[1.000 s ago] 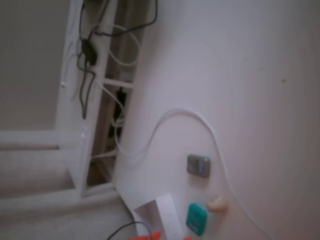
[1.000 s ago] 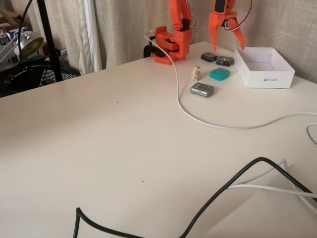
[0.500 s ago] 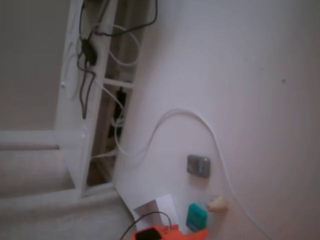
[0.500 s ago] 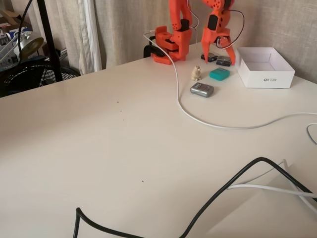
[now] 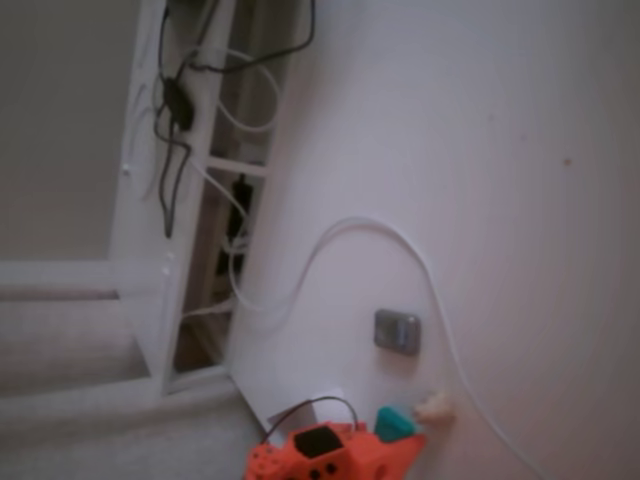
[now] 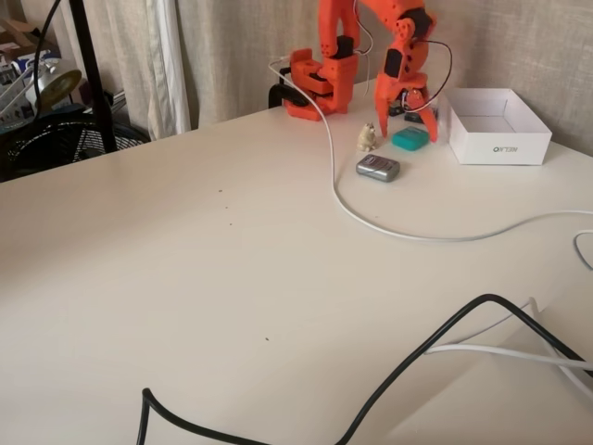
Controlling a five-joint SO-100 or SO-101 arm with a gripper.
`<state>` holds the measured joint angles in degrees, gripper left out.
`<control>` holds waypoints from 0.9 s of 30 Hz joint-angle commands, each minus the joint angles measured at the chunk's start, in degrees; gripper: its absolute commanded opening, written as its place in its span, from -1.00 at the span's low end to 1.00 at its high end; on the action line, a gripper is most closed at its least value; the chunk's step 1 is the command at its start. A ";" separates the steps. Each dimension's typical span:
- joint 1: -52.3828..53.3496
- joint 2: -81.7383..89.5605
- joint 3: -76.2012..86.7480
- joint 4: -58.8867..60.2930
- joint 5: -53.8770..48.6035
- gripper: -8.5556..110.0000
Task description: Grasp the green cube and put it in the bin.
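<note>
Orange arm (image 6: 400, 28) arches forward from its base (image 6: 315, 79) and bends down at the wrist, end effector (image 6: 408, 132) pointing at the desk, fingers (image 6: 432, 122) spread apart, tips low, near the surface.

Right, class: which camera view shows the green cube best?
The fixed view from the table's far end: the green cube shows nearly whole, on the table between the open fingers of the tool, beside the bin. In the other fixed view, the cube is blurred at the bottom edge, partly covered by the orange arm.
</note>
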<state>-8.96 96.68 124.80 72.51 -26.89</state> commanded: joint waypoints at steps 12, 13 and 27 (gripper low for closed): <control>-1.32 -0.62 2.99 -2.02 -0.35 -0.23; -1.49 -0.70 3.08 -2.20 -0.35 -0.23; -2.29 -1.32 3.25 -3.43 -0.35 -0.43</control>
<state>-10.99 95.89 127.79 69.26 -27.07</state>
